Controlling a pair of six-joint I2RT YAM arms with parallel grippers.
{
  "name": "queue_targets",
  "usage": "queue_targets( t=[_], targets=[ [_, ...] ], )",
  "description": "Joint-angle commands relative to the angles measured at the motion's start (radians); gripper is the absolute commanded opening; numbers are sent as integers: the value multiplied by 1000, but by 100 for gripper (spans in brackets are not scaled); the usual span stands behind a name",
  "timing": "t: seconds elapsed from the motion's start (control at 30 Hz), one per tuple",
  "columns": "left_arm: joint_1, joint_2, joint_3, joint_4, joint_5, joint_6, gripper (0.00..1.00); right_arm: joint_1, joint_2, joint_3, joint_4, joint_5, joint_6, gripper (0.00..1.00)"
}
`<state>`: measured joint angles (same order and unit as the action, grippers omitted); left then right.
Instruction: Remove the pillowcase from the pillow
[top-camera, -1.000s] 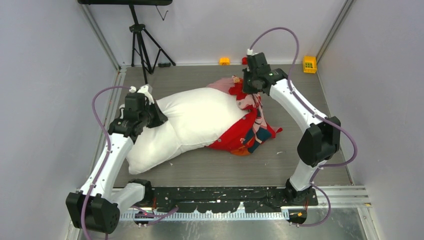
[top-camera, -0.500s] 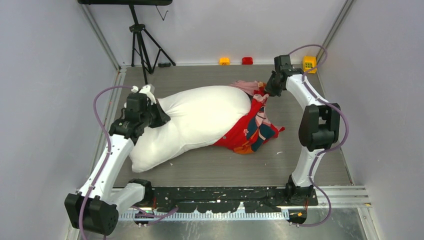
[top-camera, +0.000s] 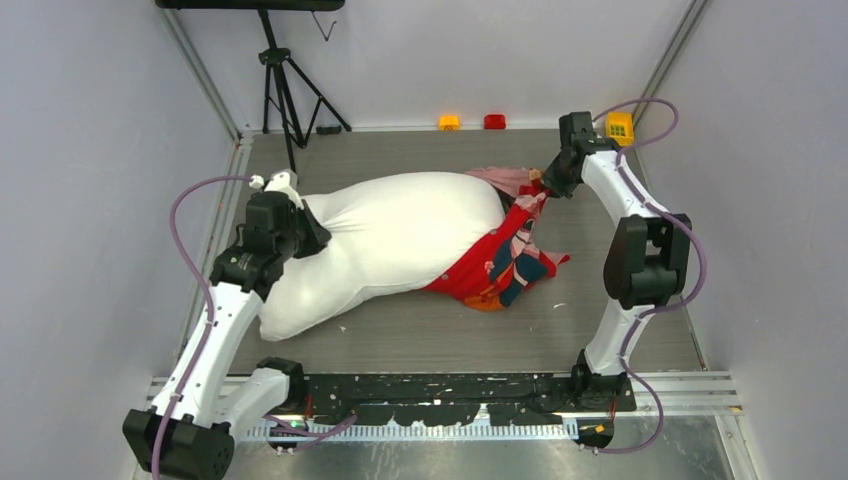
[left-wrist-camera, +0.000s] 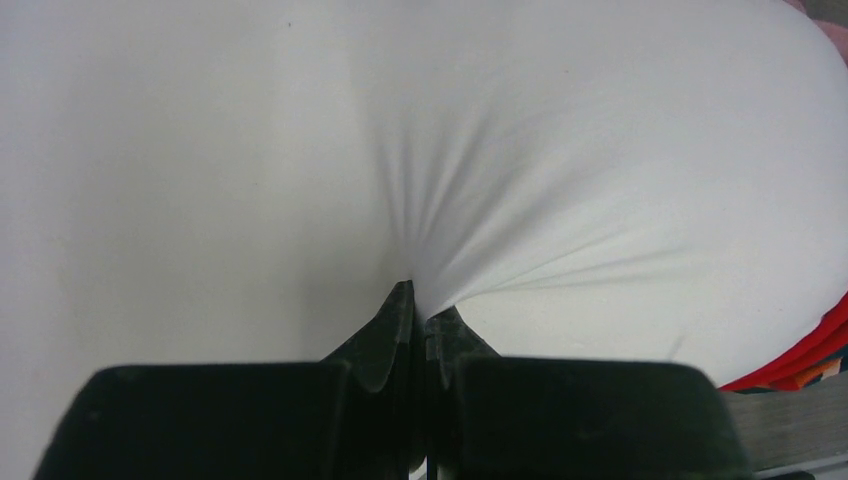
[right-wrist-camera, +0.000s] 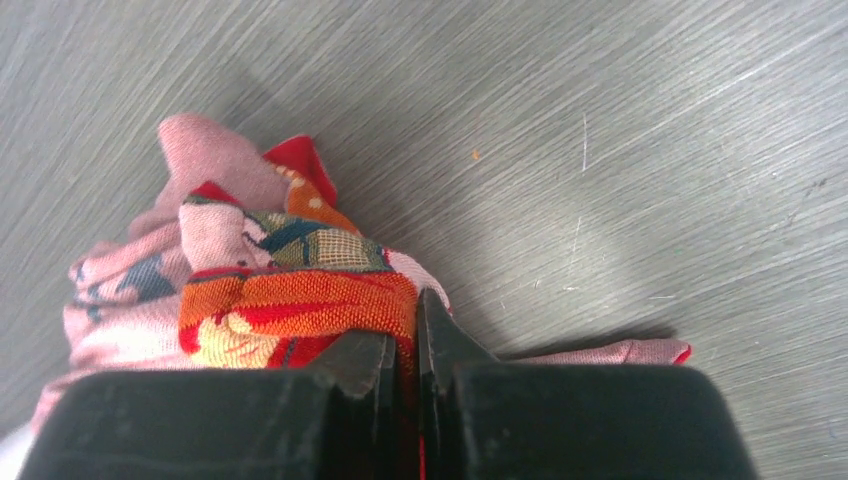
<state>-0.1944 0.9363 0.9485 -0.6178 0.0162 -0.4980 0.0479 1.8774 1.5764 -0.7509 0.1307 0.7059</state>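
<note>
Since your right fingers, clenched on the pillowcase, have dragged it farther from your left fingers pinching the pillow, only the pillow's end nearest the right fingers stays covered on the bench.

Overhead view spans table; close wrist views share its pillow, pillowcase.

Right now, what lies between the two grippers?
The pillow, then the bunched pillowcase covering its right end; the top view shows both.
</note>
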Motion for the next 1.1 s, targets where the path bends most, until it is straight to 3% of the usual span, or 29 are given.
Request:
queue_targets(
  t=[0.0,0.07,0.1,0.13,0.2,0.33,0.5,0.77,0.93,1.07],
  targets=[
    [62,-54,94,-28,-337,39,0,-151,-112,5,140,237,-122,7],
    [62,-44,94,1,-280,54,0,-151,-154,-1,162,-115,-202,50],
    [62,-32,99,16,-229,60,0,-149,-186,-31,196,-243,-194,81],
    [62,-13,107,26,-172,60,0,-142,-229,-71,258,-348,-181,88],
    [60,31,135,29,-102,39,0,-98,-306,-94,299,-400,-175,90],
    [45,110,193,39,-76,12,0,143,-413,-49,118,-250,-281,90],
    [43,191,247,42,-136,-12,0,349,-648,-177,66,-83,-313,90],
    [43,229,247,48,-142,-86,0,427,-840,-364,-108,-108,-328,91],
    [44,217,239,45,-151,-88,0,432,-893,-575,24,-241,-270,91],
    [43,208,243,30,-151,-86,0,440,-877,-654,153,-331,-234,91]
  ],
)
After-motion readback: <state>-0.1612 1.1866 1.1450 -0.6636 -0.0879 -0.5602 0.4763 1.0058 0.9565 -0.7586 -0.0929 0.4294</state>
